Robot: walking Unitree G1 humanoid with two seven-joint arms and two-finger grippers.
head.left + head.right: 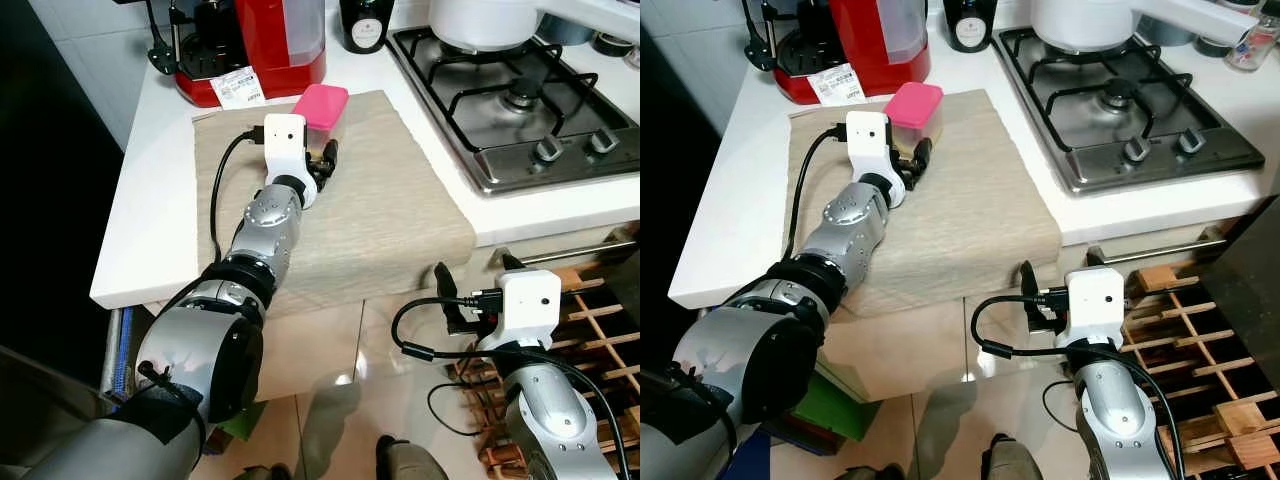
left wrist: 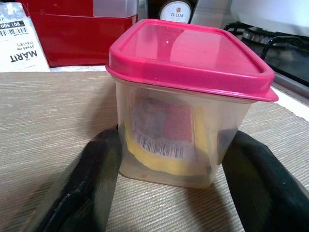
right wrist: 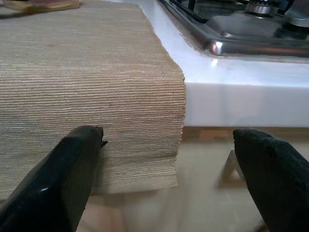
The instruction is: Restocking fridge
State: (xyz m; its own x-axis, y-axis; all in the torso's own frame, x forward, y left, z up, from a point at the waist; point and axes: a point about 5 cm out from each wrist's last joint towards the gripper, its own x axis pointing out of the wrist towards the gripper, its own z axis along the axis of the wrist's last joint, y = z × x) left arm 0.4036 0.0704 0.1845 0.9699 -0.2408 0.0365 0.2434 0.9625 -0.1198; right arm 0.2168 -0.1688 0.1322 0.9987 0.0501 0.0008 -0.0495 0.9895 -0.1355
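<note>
A clear plastic container with a pink lid (image 1: 321, 106) stands upright on the beige mat (image 1: 400, 210) on the white counter; a barcoded packet shows through its wall (image 2: 164, 140). My left gripper (image 1: 322, 160) reaches across the mat to its near side. One black finger (image 2: 96, 169) presses each lower side wall, so the gripper is shut on the container, which still rests on the mat. My right gripper (image 1: 478, 275) is open level with the counter's front edge, facing the mat's overhanging corner (image 3: 164, 145), with nothing between its fingers (image 3: 72, 164).
Behind the container stand a red coffee machine (image 1: 270, 40), a paper label (image 1: 238, 88) and a dark bottle (image 1: 365, 25). To the right is a gas hob (image 1: 520, 90) with a white pot (image 1: 485, 20). A wooden wine rack (image 1: 600, 320) sits low on the right.
</note>
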